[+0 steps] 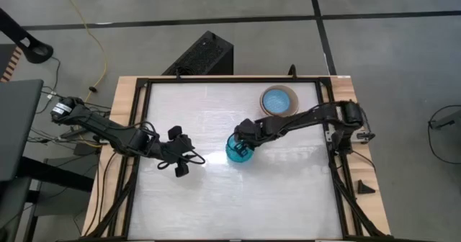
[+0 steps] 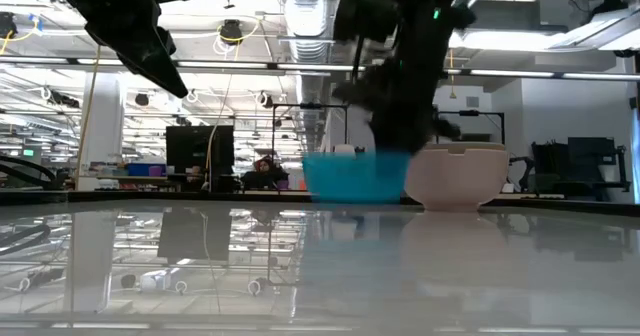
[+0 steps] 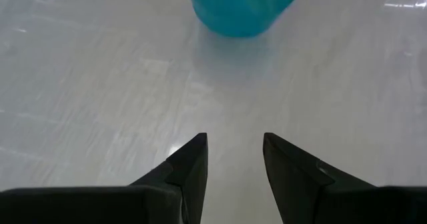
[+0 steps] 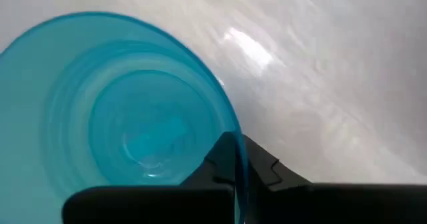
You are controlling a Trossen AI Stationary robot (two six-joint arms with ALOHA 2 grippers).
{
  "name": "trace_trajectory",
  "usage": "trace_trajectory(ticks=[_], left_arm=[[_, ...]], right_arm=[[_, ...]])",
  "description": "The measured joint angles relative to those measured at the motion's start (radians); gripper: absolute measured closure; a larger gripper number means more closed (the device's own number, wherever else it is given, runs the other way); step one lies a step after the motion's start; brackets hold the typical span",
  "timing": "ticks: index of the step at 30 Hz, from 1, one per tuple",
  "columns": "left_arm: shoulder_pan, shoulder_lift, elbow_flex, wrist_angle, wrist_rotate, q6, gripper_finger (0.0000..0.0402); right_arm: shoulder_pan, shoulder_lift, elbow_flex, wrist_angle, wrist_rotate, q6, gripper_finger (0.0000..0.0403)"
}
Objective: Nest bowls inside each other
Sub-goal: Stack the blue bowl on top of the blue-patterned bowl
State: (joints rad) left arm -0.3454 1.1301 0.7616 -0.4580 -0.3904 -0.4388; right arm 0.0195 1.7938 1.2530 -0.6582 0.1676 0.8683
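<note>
A teal bowl (image 1: 236, 153) is held upright just above the middle of the table, and my right gripper (image 4: 239, 144) is shut on its rim. Farther back and to the right, a grey-beige bowl (image 1: 279, 101) rests on the table with a light-blue bowl (image 1: 276, 100) inside it. The low view shows the teal bowl (image 2: 352, 177) beside the grey-beige bowl (image 2: 456, 177). My left gripper (image 3: 235, 154) hovers open to the left of the teal bowl (image 3: 241, 7), holding nothing. My right gripper pinches the teal bowl's rim (image 4: 230, 121) on the side toward the table's far right. One finger is inside the bowl and one outside. The fingers come steeply from above. The bowl stays upright, and its base is slightly off the table.
The white tabletop (image 1: 274, 199) is framed by black rails. My left arm (image 1: 115, 134) reaches in from the table's left edge. A black box (image 1: 202, 55) stands on the floor beyond the far edge.
</note>
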Motion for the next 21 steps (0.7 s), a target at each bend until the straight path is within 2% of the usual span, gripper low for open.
trace_trajectory(ticks=[7, 10, 16, 21], left_arm=[[0.000, 0.000, 0.000, 0.001, -0.021, -0.019, 0.0266], [0.000, 0.000, 0.000, 0.003, -0.025, -0.021, 0.0266], [0.000, 0.000, 0.000, 0.003, -0.025, -0.045, 0.0266], [0.000, 0.000, 0.000, 0.003, -0.025, -0.068, 0.0266]], right_arm=[[-0.075, -0.212, 0.000, -0.023, -0.004, -0.053, 0.0376], [-0.127, -0.306, 0.001, -0.046, 0.035, -0.096, 0.0377], [-0.284, -0.451, 0.001, -0.157, 0.067, -0.174, 0.0374], [-0.441, -0.485, 0.001, -0.239, 0.063, -0.273, 0.0375]])
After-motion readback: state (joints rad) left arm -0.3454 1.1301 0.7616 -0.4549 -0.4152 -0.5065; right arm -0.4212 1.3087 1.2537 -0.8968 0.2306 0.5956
